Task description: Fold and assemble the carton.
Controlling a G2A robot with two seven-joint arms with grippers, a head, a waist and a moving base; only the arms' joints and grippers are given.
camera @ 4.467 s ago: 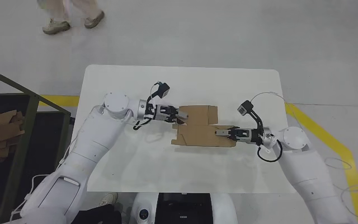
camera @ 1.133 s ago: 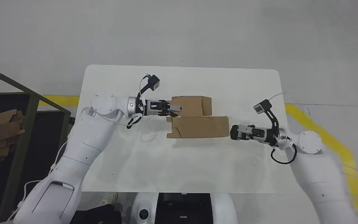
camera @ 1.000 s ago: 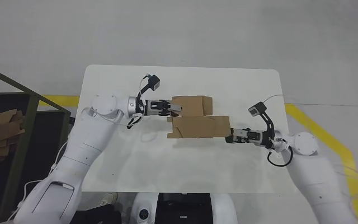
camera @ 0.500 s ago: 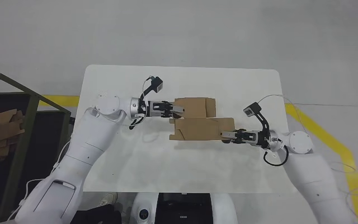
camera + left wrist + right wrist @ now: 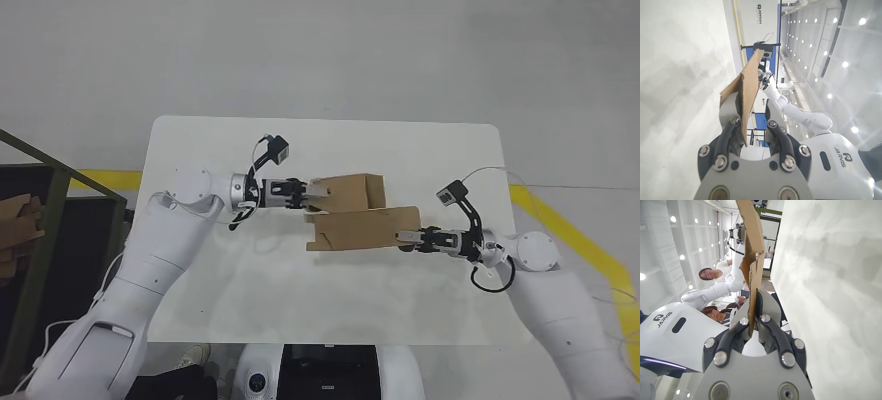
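carton (image 5: 360, 215): one piece, plain brown corrugated cardboard, partly folded. It is over the middle of the table, strung between the two grippers.
carton shape: two long panels side by side, meeting at a crease. The far panel is shorter and the near panel runs further toward the right arm. The cut edges show fluting, and one edge has a notch between flaps.
carton height: at both held ends the sheet stands clear of the tabletop, edge-on to each wrist camera. Cannot tell if the middle touches the table.
left gripper (image 5: 749, 104): at the carton's far-panel end. The jaws are parted, with the sheet passing between them. One finger (image 5: 728, 111) is tucked under a folded flap with the sheet against it. The other finger has a gap to the sheet, so this is not a clamp.
right gripper (image 5: 754, 306): at the opposite end, on the near panel. It is clenched tight on the carton's edge, with a black pad (image 5: 759, 304) flat on the cardboard.
table (image 5: 200, 150): one, white, smooth, rectangular with rounded corners.
rack (image 5: 40, 180): green metal frame beside the table on the left-arm side.
scraps (image 5: 15, 235): brown cardboard pieces piled inside the rack.
floor line (image 5: 560, 225): yellow stripe on grey floor, running past both sides of the table.
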